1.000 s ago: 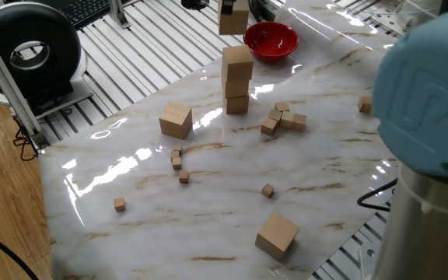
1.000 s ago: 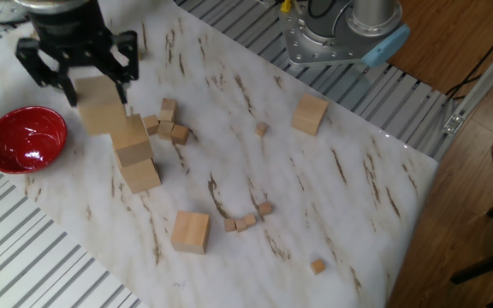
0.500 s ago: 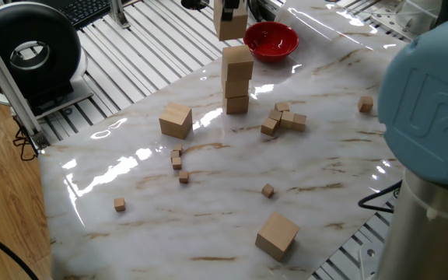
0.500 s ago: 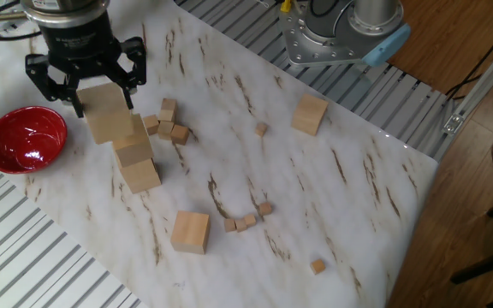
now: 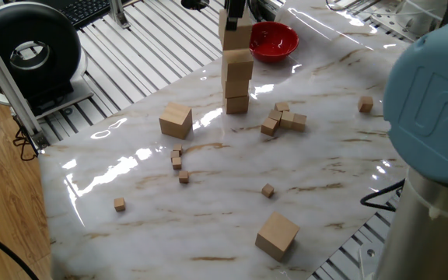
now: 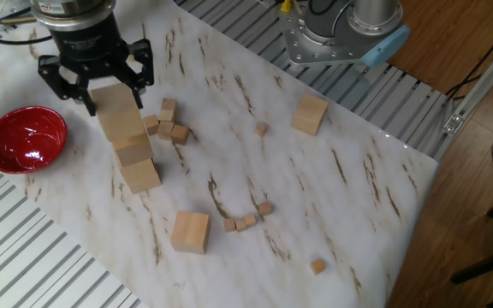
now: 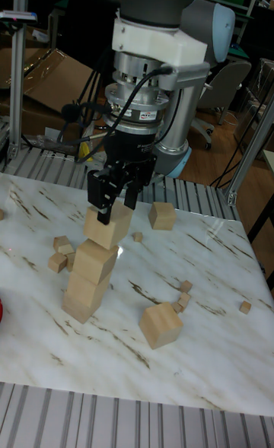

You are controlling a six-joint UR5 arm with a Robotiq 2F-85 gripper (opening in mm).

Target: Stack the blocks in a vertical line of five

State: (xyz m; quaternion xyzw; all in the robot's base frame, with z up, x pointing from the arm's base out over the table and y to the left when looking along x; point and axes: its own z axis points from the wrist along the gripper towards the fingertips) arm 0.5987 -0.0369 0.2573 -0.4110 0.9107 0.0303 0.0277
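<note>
The gripper (image 7: pixel 110 198) is clamping its two fingers on opposite side faces of a wooden block (image 7: pixel 107 224) and is holding it directly over the stack (image 7: pixel 90 278) of three blocks, which is standing near the table (image 5: pixel 232 187) edge where the red bowl (image 5: pixel 271 39) is sitting. The tall view suggests the held block is touching or almost touching the top of the stack (the exact contact is hard to make out). That would make it the fourth of five, so the task looks a little over half done.

The blocks are plain unpainted wood, probably light, stiff and not slippery; flat opposite faces, gripped high as here, are the sensible hold. As cubes they have no long axis; what matters is rotation, and the stack's blocks are sitting slightly twisted against one another, so the column is leaning a little.

Two more blocks are waiting apart from the stack: one (image 5: pixel 176 120) toward the grooved-rail side of the table, another (image 5: pixel 277 235) near the edge by the robot base. Tiny cubes (image 5: pixel 284 120) are lying scattered just beside the stack.
</note>
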